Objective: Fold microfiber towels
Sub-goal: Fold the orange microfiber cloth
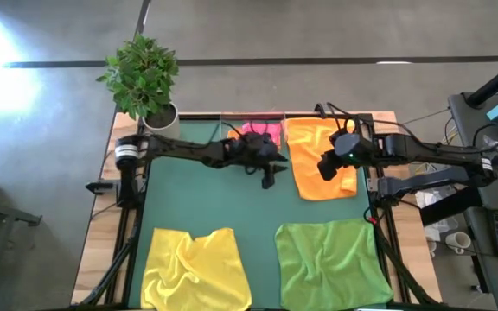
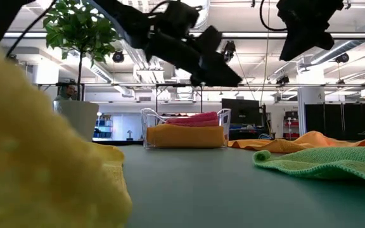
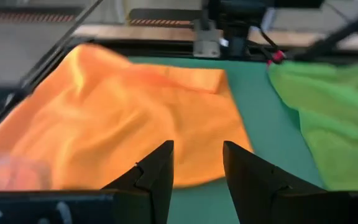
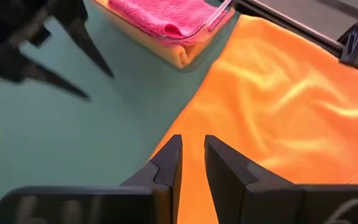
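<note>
Risk: one hand hung above the flat orange towel (image 1: pixel 321 169), the other beside it, so arms could clash or the cloth bunch if only one layer got pinched. Left hand (image 1: pixel 269 177), beside the towel, part open, empty. Right hand (image 1: pixel 326 166), over the towel, narrowly open, empty. Clear tray (image 2: pixel 149 120) w/ folded pink towel (image 1: pixel 261 134) adjacent; yellow towel (image 1: pixel 193 268), green towel (image 1: pixel 331 261) nearer counter front edge; potted plant (image 1: pixel 143 78) beyond

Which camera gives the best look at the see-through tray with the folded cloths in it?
The low view: the clear tray stands side-on, with a folded orange towel under a pink one. The right wrist view catches only one corner. From overhead an arm covers much of it. The left wrist view misses it.
</note>
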`<state>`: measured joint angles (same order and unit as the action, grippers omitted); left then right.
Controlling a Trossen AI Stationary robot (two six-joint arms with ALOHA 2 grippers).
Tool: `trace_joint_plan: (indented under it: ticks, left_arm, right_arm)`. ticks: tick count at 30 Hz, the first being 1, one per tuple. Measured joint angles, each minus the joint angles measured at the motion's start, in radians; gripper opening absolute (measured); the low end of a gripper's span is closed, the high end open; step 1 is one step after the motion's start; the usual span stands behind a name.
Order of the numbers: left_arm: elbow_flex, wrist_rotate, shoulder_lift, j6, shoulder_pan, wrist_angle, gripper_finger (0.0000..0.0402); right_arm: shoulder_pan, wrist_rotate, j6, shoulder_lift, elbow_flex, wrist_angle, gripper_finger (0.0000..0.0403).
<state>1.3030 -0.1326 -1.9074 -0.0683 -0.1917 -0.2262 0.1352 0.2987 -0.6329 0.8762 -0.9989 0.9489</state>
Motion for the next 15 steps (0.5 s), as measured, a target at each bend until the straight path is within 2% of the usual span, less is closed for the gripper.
trace_joint_plan:
  ticks: [5, 7, 12, 15]
  left_arm:
    - [0.082, 0.015, -0.101, -0.198, 0.048, 0.014, 0.0123]
    - [0.105, 0.051, -0.133, -0.273, 0.065, 0.023, 0.0123]
    - [0.12, 0.094, -0.198, -0.47, 0.1, 0.051, 0.0123]
    - [0.125, 0.126, -0.227, -0.523, 0.118, 0.051, 0.0123]
  right_arm:
    - [0.0, -0.003, 0.044, 0.004, 0.0, 0.016, 0.0059]
    - [0.0, -0.01, 0.056, 0.008, 0.0, 0.026, 0.0059]
    - [0.0, -0.01, 0.07, 0.009, 0.0, 0.052, 0.0059]
    - [0.0, -0.01, 0.069, 0.009, 0.0, 0.051, 0.0059]
